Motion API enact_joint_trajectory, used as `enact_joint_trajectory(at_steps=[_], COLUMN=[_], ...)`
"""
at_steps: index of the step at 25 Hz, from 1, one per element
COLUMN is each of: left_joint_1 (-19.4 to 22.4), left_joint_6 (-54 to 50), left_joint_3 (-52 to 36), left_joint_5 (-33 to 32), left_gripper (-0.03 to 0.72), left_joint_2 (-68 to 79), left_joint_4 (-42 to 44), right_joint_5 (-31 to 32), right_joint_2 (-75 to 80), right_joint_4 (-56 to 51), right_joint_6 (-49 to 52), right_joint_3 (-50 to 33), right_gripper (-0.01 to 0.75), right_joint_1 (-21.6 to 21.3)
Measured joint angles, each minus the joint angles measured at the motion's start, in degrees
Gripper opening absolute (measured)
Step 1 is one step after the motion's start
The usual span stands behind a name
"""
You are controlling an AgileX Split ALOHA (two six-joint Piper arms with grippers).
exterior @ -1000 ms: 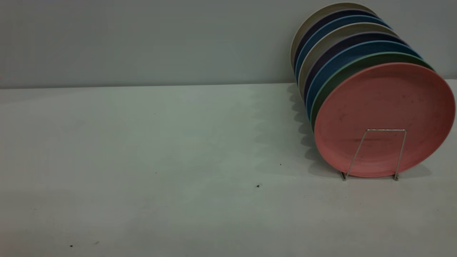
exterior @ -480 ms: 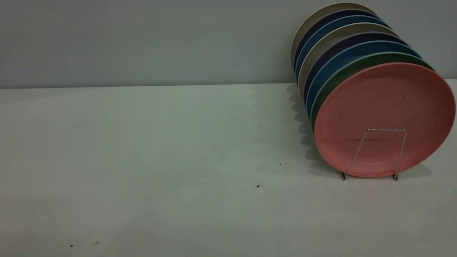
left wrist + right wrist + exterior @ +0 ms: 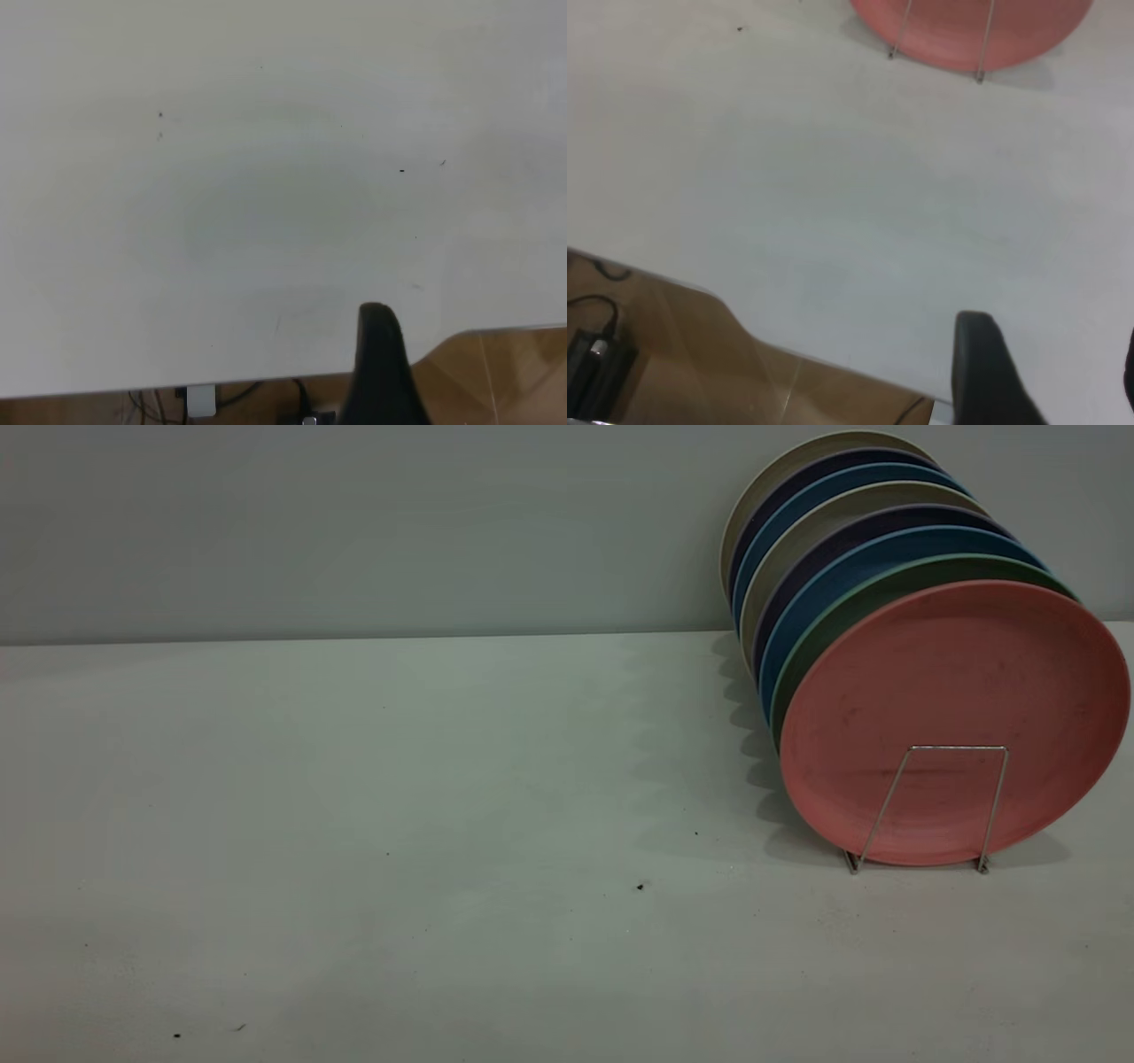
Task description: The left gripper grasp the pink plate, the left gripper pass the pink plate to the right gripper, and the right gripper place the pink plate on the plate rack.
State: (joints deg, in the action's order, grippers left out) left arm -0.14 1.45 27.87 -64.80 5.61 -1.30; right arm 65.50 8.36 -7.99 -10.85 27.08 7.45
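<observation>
A: Where's the pink plate [image 3: 952, 691]?

B: Standing on edge at the front of the row in the plate rack [image 3: 921, 806], behind its front wire loop — leaning on the green plate [image 3: 833, 622].

A: The grippers?

B: Both are back over the bench [image 3: 354, 824] edge, absent from the exterior view. The right gripper [image 3: 1063, 376] looks spread, empty. Only one finger of the left gripper [image 3: 383, 372] shows, but it is open and empty.

A: Risks?

B: The rack looks full. A bump could tip the row — blue, purple and beige plates behind — or slide the light wire rack.
</observation>
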Motion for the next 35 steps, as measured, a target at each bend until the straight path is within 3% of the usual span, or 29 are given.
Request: enact_joint_trajectory(at_steps=[13,35], left_joint_1=[0.0,0.0], left_joint_6=[0.0,-0.1], left_joint_3=[0.0,0.0], left_joint_5=[-0.1,-0.1], left_gripper=[0.563,0.563], left_joint_2=[-6.9,-6.8], left_joint_4=[0.0,0.0], right_joint_5=[0.1,0.1], right_joint_2=[-9.2,-9.3], right_joint_4=[-0.4,0.3], right_joint_6=[0.0,0.3], right_joint_3=[0.0,0.0], right_gripper=[0.394,0.394], right_joint_1=[-2.2,-2.2])
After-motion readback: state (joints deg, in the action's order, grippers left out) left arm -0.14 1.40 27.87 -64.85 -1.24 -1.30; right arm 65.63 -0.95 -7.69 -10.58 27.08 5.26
